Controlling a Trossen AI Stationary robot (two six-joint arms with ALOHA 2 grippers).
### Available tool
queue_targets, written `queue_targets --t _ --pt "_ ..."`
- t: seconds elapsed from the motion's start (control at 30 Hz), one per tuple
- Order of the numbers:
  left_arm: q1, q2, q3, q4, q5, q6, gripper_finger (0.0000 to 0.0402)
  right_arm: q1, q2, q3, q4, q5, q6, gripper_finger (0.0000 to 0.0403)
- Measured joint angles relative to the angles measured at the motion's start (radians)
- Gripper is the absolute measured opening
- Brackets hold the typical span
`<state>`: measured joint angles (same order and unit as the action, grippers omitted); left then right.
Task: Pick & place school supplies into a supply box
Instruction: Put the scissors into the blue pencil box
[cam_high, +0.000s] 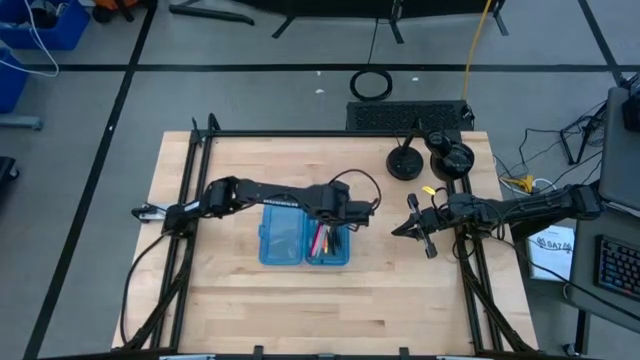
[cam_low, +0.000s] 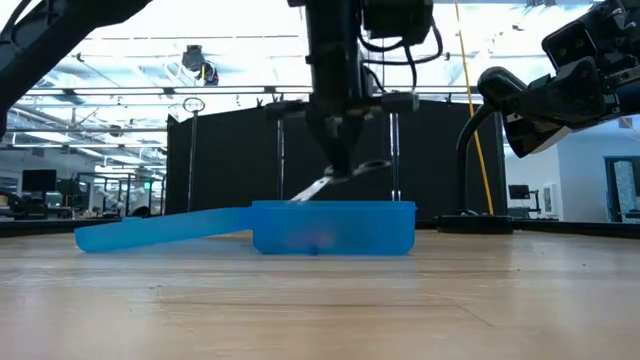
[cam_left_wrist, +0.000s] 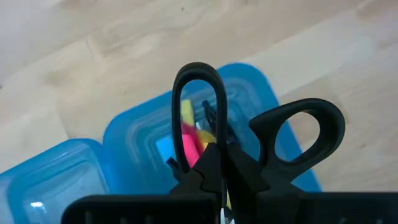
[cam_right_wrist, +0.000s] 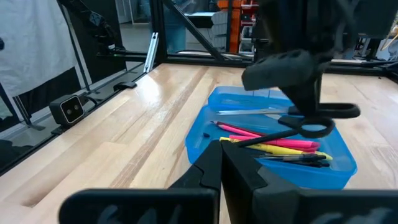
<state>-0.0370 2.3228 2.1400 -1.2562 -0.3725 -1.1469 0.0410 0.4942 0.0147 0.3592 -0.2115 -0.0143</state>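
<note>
— Where's the supply box (cam_high: 283, 236)?
— Mid-desk: translucent blue plastic, hinged open, two shallow rounded halves. Thin pens (cam_right_wrist: 273, 142), pink, yellow and black, lie in one half.
— And the scissors (cam_right_wrist: 308, 121)?
— Clamped in the left gripper (cam_low: 340, 165) above that half, smooth black loop handles.
— Right gripper (cam_high: 412, 222)?
— Fingers closed on nothing, near the desk's right edge.

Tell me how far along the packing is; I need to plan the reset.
Nearly done. Pink, yellow and dark pens already lie in the open blue pencil case. In hand: the left end effector holds the scissors just above that case, not yet released. No other supplies show on the table. The right end effector waits shut, empty, beside it.
</note>
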Motion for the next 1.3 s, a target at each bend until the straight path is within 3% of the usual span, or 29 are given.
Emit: queue_targets --t 0.63,0.9,1.3 --pt "0.009 -0.007 -0.217 0.208 0.086 -0.044 0.0007 0.000 0.000 0.000 0.002 0.000 0.003 0.0000" --pt "0.009 -0.005 -0.231 0.217 0.083 -0.084 0.0007 0.000 0.000 0.000 0.010 0.000 0.003 0.0000" --pt "-0.018 0.001 -0.233 0.210 0.090 -0.078 0.0069 0.000 0.000 0.000 0.017 0.000 0.003 0.0000"
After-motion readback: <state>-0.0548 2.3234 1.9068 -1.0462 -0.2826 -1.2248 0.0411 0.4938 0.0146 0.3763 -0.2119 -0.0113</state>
